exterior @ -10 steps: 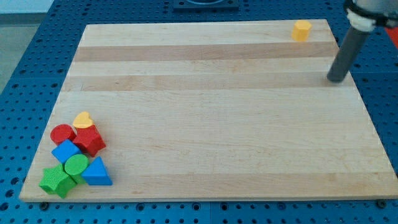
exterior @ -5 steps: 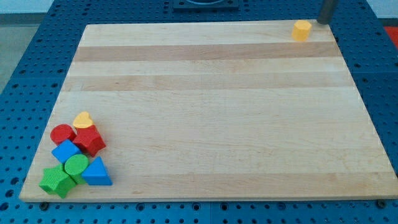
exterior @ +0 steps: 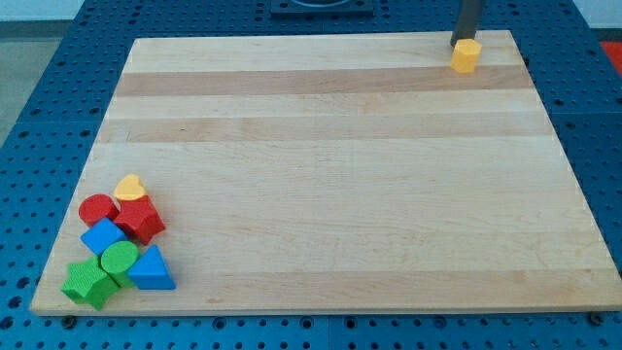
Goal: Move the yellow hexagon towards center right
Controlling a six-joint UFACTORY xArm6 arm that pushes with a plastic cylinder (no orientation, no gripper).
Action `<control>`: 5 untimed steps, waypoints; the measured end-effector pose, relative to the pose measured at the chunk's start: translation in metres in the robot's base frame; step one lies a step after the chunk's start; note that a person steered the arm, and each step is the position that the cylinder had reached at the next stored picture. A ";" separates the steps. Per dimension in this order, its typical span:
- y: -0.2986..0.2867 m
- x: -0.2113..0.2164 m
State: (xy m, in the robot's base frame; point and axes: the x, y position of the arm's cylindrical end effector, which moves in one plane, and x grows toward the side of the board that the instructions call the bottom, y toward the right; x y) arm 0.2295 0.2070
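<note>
The yellow hexagon (exterior: 466,55) sits near the board's top right corner. My tip (exterior: 466,41) is right behind it, on its top side, touching or almost touching it. The dark rod rises out of the view's top edge.
The wooden board (exterior: 321,165) lies on a blue pegboard table. At the bottom left stands a cluster: a yellow heart (exterior: 129,187), a red cylinder (exterior: 96,208), a red pentagon (exterior: 141,220), a blue block (exterior: 102,236), a green cylinder (exterior: 120,259), a blue triangle (exterior: 152,269), a green block (exterior: 87,282).
My tip has moved from the board's right side up past the top right corner, then left to just behind the yellow hexagon. The hexagon has shifted slightly down and left.
</note>
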 end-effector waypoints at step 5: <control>-0.033 0.050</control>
State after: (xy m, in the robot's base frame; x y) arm 0.2790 0.1744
